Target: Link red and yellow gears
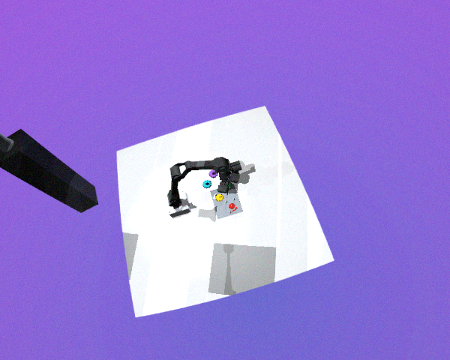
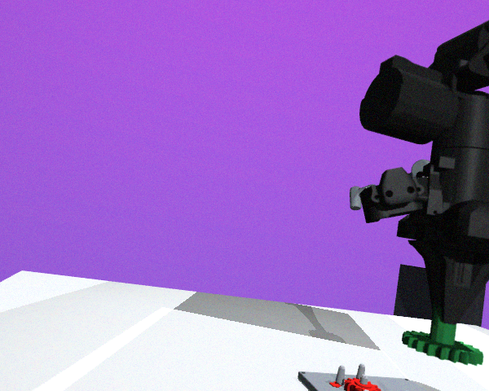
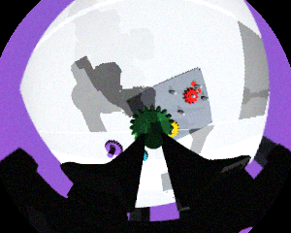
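My gripper [image 2: 443, 318] [image 3: 152, 136] is shut on the upright hub of the green gear [image 2: 442, 349] [image 3: 149, 119]. The gear hangs nearly level, clear of the table, and overlaps the board's near corner in the wrist view. The grey board [image 1: 221, 213] [image 2: 320, 381] [image 3: 199, 116] carries the red gear [image 1: 231, 207] [image 2: 363, 385] [image 3: 190, 96] and the yellow gear [image 1: 220, 197] [image 3: 175, 128], partly hidden by green in the wrist view. Empty pegs [image 2: 340, 374] [image 3: 180, 112] stand on the board. The purple gear [image 1: 212, 173] [image 3: 117, 145] and cyan gear [image 1: 204, 184] [image 3: 145, 155] stand on the table.
The arm reaches over the table beside the purple and cyan gears. A red arrow mark lies beside the red gear. Shadows of the arm fall across the table and the board's edge. A dark block [image 1: 46, 172] stands off the table at the left in the top view.
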`<control>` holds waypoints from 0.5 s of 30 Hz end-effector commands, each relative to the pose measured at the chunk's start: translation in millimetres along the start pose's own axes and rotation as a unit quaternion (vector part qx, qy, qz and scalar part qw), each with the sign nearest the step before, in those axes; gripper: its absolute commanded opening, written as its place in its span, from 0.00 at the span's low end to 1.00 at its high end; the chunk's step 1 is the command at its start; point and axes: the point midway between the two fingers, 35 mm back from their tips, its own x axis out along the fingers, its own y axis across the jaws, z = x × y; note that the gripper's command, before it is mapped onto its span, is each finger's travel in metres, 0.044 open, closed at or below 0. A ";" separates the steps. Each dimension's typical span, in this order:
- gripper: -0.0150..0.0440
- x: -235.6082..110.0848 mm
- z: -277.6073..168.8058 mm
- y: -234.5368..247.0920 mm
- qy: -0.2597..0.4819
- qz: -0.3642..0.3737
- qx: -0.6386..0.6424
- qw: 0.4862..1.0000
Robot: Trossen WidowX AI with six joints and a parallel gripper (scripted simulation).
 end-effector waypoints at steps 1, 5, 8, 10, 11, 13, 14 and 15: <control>0.25 3.6 0.7 -10.4 -0.002 -0.002 -0.002 1.000; 0.25 8.3 1.6 -20.4 -0.002 -0.002 -0.002 1.000; 0.25 11.9 2.1 -27.8 -0.002 -0.003 -0.002 1.000; 0.25 14.3 2.2 -32.8 -0.002 -0.003 -0.002 1.000; 0.25 15.5 2.3 -35.3 -0.002 -0.003 -0.002 1.000; 0.25 17.8 2.3 -40.3 -0.002 -0.003 -0.001 1.000; 0.25 19.0 2.2 -42.7 -0.002 -0.003 -0.001 1.000; 0.25 20.2 2.2 -45.2 -0.001 -0.004 -0.001 1.000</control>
